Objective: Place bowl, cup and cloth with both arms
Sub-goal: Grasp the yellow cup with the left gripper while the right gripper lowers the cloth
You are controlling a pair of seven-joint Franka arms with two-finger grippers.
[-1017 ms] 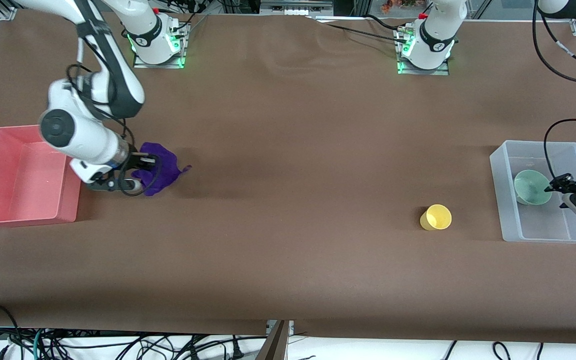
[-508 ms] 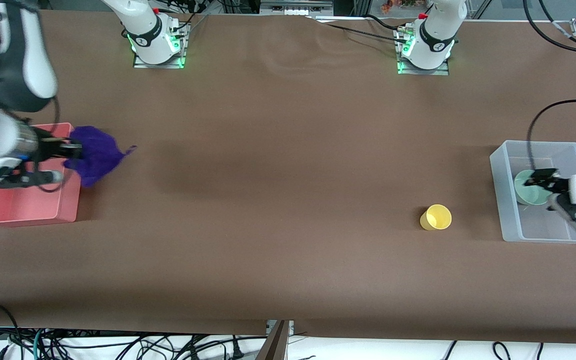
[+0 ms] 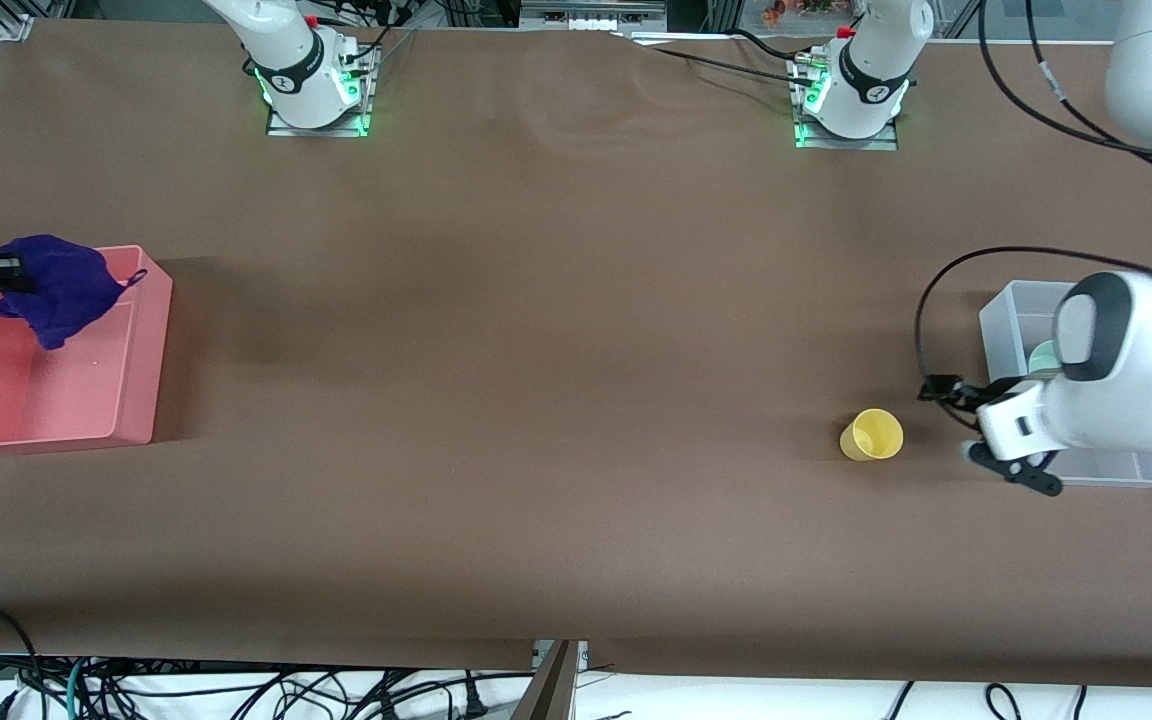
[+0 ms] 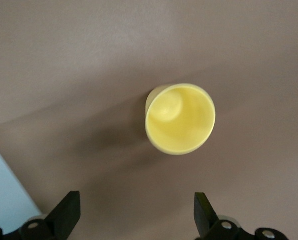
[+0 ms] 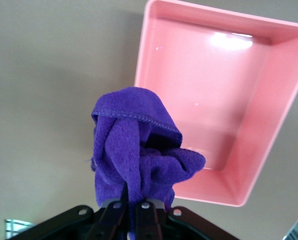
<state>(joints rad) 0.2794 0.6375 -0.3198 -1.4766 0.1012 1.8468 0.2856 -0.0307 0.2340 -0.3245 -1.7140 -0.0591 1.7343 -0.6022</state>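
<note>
Now we see the right end effector (image 5: pixel 134 220) clenched on the purple cloth (image 3: pixel 56 285), which hangs over the pink bin (image 3: pixel 141 340). Our left end effector (image 4: pixel 134 220) is released, its fingers (image 4: pixel 66 212) spread wide over the brown tabletop (image 3: pixel 556 400) just beside the upright yellow cup (image 3: pixel 873 435). Near the cup, the mint-green bowl (image 3: pixel 1041 357) sits inside the clear bin (image 3: pixel 1006 320), mostly hidden by the left arm.

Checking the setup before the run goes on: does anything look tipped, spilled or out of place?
No: the cup stands upright on the table, its mouth facing up. The open left gripper hovers beside it. The cloth hangs from the shut right gripper over the pink bin.
</note>
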